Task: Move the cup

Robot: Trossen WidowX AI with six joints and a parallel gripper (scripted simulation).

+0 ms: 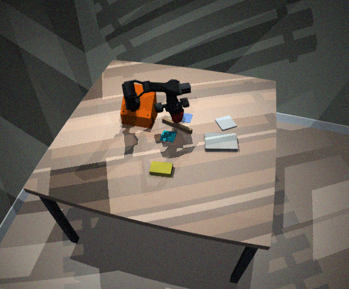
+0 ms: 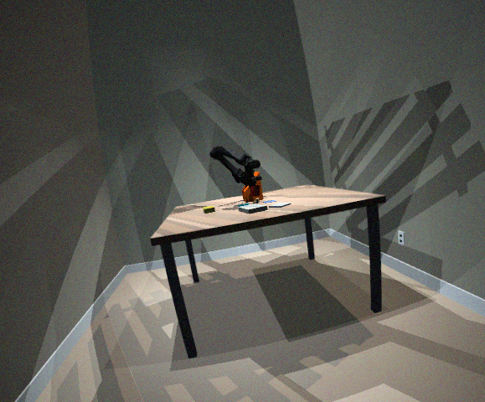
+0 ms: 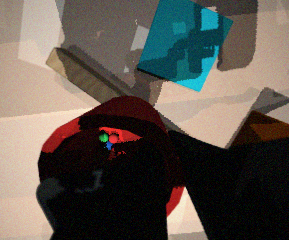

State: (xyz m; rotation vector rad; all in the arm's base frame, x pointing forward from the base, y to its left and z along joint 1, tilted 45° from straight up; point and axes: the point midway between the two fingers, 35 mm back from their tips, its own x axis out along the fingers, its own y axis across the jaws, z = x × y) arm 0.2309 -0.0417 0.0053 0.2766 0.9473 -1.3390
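My gripper [image 1: 176, 112] is shut on the rim of a red cup [image 1: 177, 117] [image 3: 129, 120] and holds it upright above the table, over a wooden bar [image 1: 176, 125] [image 3: 86, 78]. Green, red and blue marbles [image 3: 108, 138] lie inside the cup. A light blue pad [image 1: 187, 117] lies just behind the cup on the table. A teal pad [image 1: 168, 135] [image 3: 184, 45] lies on the near side of the bar. In the exterior view the arm [image 2: 239, 168] is small and the cup is hard to make out.
The arm's orange base box [image 1: 138, 108] [image 3: 264, 130] stands at the left. A grey slab [image 1: 221, 141] and a small white tile [image 1: 225, 122] lie to the right. A yellow block [image 1: 161, 168] [image 2: 208, 209] lies nearer the front.
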